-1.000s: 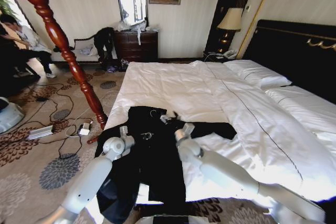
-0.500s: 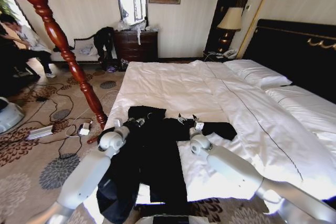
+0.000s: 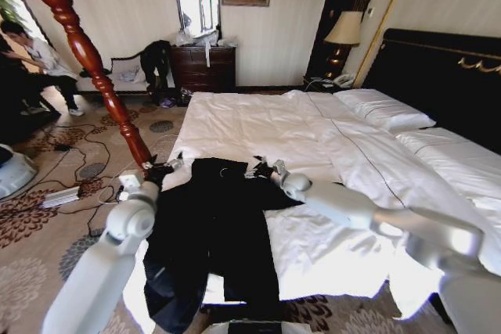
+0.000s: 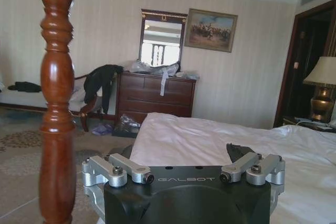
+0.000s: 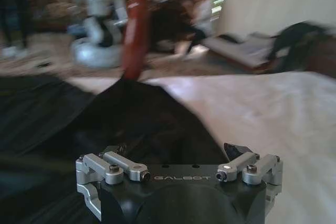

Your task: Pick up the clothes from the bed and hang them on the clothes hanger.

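Black jacket point(image 3: 219, 232) is lying spread on the near left corner of the bed point(image 3: 329, 146), collar end toward the bed's far side, lower part hanging over the bed's near edge toward the floor. White duvet is showing around it on the far and right sides.

Left pincer point(image 3: 162, 168) is sitting at the jacket's upper left corner, by the bed's left edge, just beside the base of the red-brown turned wooden post point(image 3: 86, 60). In the left wrist view the pincer point(image 4: 184, 169) is facing across the bed toward the dresser point(image 4: 155, 95), w/ the post point(image 4: 56, 98) close alongside; a dark fingertip is showing by one link. Grip state: open.

Right pincer point(image 3: 262, 168) is reaching across to the jacket's upper right part, near the collar, arm stretching in from the right over the duvet. In the right wrist view the pincer point(image 5: 181, 171) is sitting low over black fabric point(image 5: 121, 124), w/ white bedding beyond. Grip state: open, not clenching on cloth.

Carpet w/ cables is lying left of the bed.
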